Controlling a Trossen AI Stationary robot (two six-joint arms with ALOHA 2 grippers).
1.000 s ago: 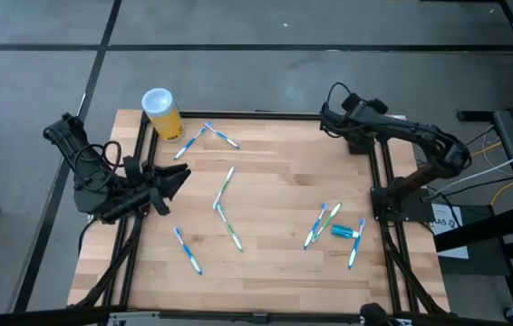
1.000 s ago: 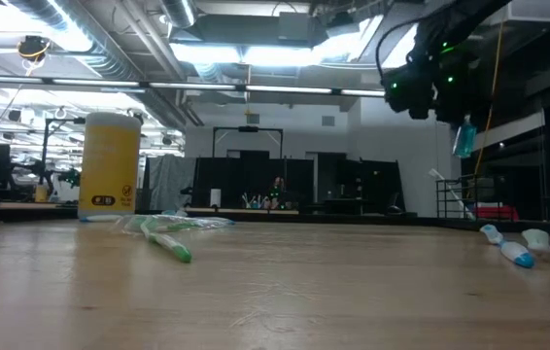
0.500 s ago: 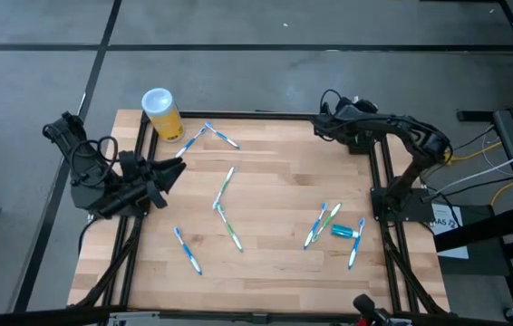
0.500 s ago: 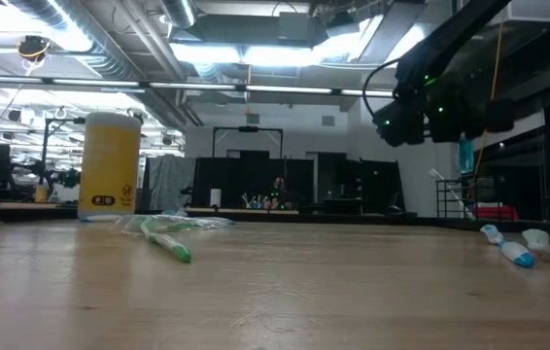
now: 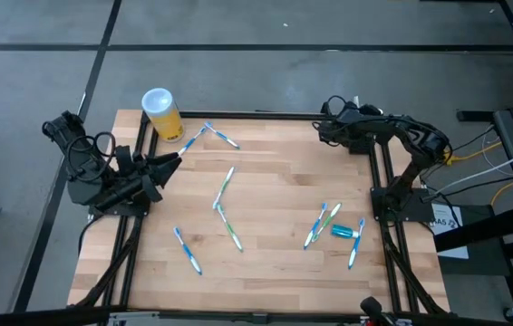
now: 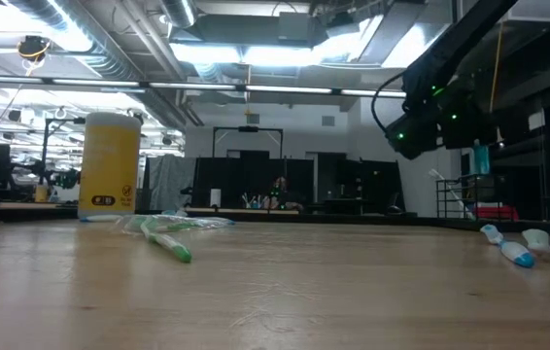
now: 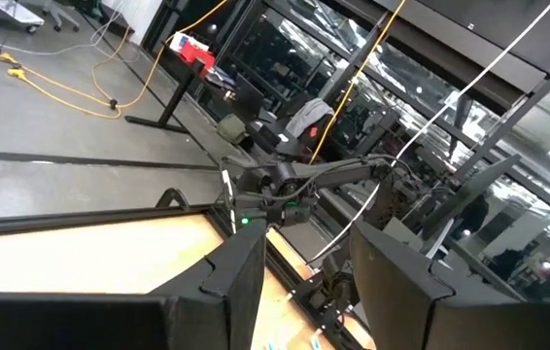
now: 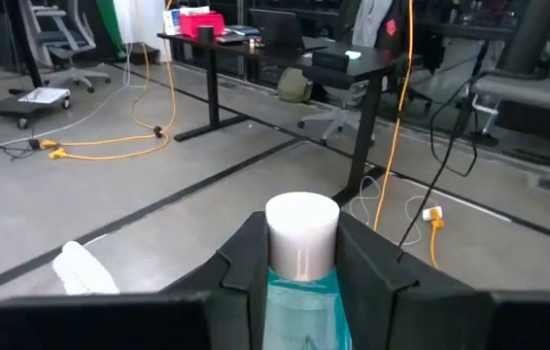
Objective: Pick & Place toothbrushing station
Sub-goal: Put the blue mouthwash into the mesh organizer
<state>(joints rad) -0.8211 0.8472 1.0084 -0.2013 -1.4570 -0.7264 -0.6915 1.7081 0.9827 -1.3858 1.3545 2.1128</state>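
Wooden table (image 5: pixel 275 263), scattered toothbrushes (image 5: pixel 227 186), both arms lifted.
From above, you see the left gripper (image 5: pixel 170 163) at the table's left edge and the right gripper (image 5: pixel 322 127) over the far right corner. Your left wrist view shows its fingers (image 7: pixel 241 282) parted and empty. Your right wrist view shows its fingers clamping a teal tube (image 8: pixel 301 233). Where the toothbrushing station sits, you cannot tell.

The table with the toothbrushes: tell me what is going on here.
The right hand is up over the table's back right corner, shut on a teal tube with a white cap. The left hand waits open and empty at the left edge. Several toothbrushes lie scattered on the wood, and a yellow cup stands at the back left corner.
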